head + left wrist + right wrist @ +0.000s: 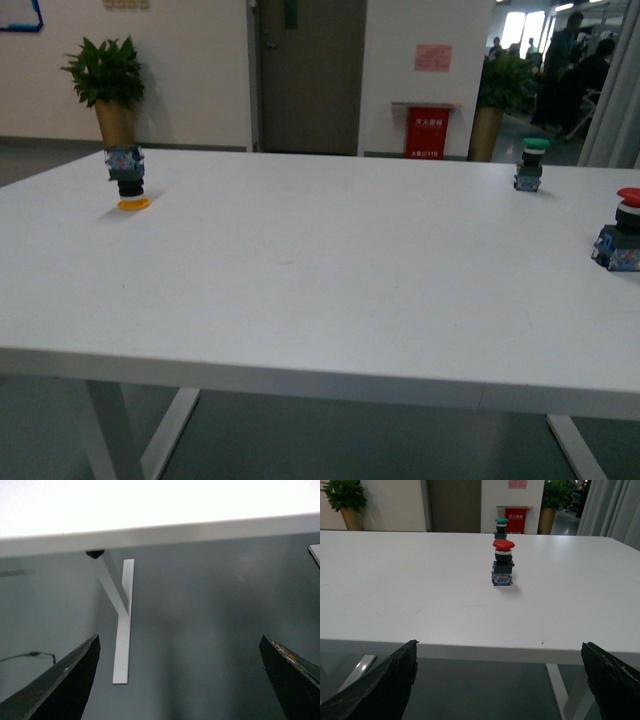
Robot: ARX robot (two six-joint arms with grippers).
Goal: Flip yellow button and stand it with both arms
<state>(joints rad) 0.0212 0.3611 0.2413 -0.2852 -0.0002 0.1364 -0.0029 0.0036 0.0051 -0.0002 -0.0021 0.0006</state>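
The yellow button (128, 178) stands upside down at the far left of the white table (300, 280), its yellow-orange cap flat on the table and its blue-grey block up. Neither arm shows in the front view. My left gripper (180, 680) is open and empty, below the table's front edge, over the grey floor. My right gripper (500, 680) is open and empty, in front of the table's edge and level with it. The yellow button is out of both wrist views.
A green-capped button (531, 165) stands upright at the far right, also in the right wrist view (501, 528). A red-capped button (622, 231) stands upright at the right edge, also in the right wrist view (503, 563). A white table leg (120, 620) shows under the table.
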